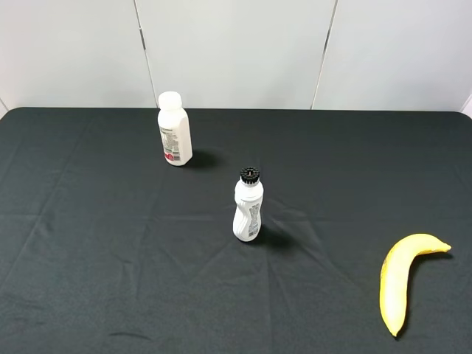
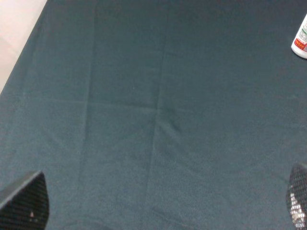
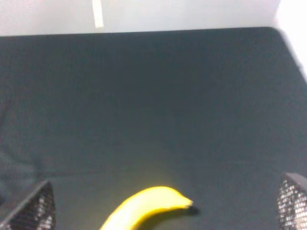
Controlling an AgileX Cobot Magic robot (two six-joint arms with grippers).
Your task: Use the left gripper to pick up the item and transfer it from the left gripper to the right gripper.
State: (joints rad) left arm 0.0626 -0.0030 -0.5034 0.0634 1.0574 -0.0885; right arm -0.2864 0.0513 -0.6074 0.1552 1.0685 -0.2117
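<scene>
The worktop [image 1: 88, 243] was covered by a creased black cloth. On it lay a yellow banana [image 1: 398, 284] at the near right; two white bottles [image 1: 175, 129] [image 1: 248, 206] stood upright, apparently capped.

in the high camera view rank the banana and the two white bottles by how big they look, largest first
1. banana, longest, though nearest the camera
2 and 3. white-capped bottle and black-capped bottle look about alike in height; the white-capped one looks wider but stands farther back, so I won't rank them.
</scene>
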